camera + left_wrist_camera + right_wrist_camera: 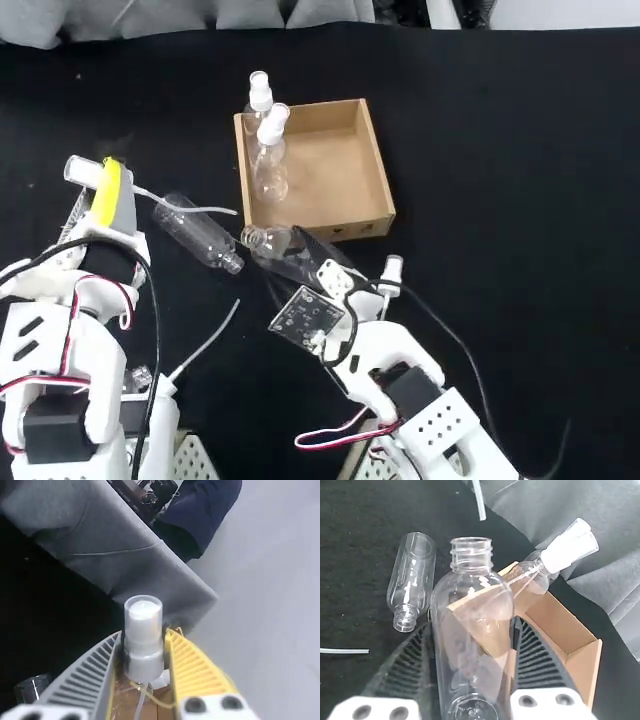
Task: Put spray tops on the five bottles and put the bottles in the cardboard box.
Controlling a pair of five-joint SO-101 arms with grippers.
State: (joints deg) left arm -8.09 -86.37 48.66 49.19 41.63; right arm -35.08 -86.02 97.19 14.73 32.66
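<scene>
Step in hand, as I read it: marrying a top to a bottle.

- Left gripper [100, 180], at 9 o'clock from the cardboard box [380, 165], is clamped on a spray top [143, 625]. Its dip tube [190, 206] trails out toward the box.
- Right gripper [472, 625], at about 6 o'clock from the box, is closed round an open bottle [470, 595]. The neck is bare and points toward 9 o'clock.
- A loose bottle [198, 232], uncapped, lies on the surface between the two grippers, at 8 o'clock from the box.
- Two capped bottles [270, 165] already sit along the box's 9 o'clock wall.
- A white piece [392, 268] just beside the right arm is probably a spare top; hard to be sure.

How to do it well, in my judgement:
- The tube is long and limp, so lead with its tip. Thread it into the neck first, then bring the cap down.
- Tip the open bottle more upright so the tube drops in rather than skating off the rim.
- Keep the tube clear of the loose bottle on the way across; it could drag or snag there.
- Seat the cap square to the neck before pressing.
- Hold the bottle firmly but not hard, since clear thin plastic will likely flex.
</scene>
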